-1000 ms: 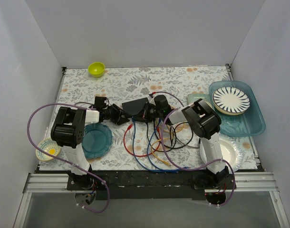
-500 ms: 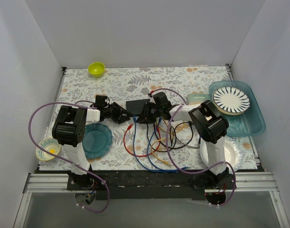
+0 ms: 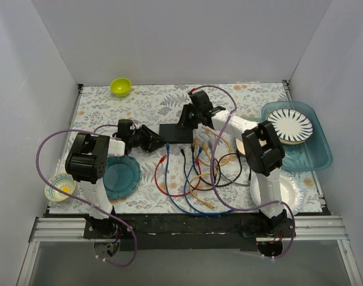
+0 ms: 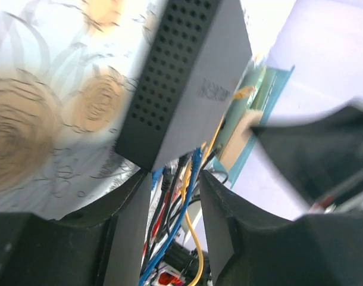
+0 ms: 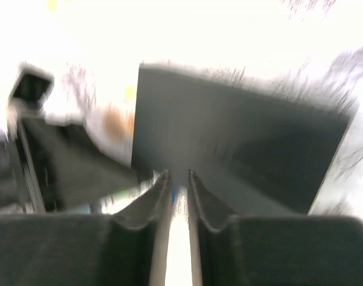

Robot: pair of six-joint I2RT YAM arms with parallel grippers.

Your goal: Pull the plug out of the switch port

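the switch (image 3: 174, 132) lay mid-table on the flowered cloth (image 3: 110, 110), square to the table's edge, where a second before it had sat skewed. its left end was by the part-open left gripper (image 3: 152, 141), and the left wrist view showed those jaws apart, a corner of the box just past their tips, with coloured leads beyond it. the cables (image 3: 190, 179) sprawled in loops on the near side of the switch. the red plug (image 3: 163, 159) lay on the cloth apart from the box, as it had before. the big change was the right gripper (image 3: 189, 117): a second earlier it had been down at the switch's near edge among the cable ends, and now it was over the far edge, away from them. its own camera was smeared by motion. the jaws stood close with a thin slit between, and i could not tell whether they pinched anything or had let go. taken together, that read to me as the pull already made, the left arm staying by the box while the right tugged and then swung away. the top view was too small to settle that, so the next sensible move would have been a look along the near edge before the left gripper moved away from the switch.
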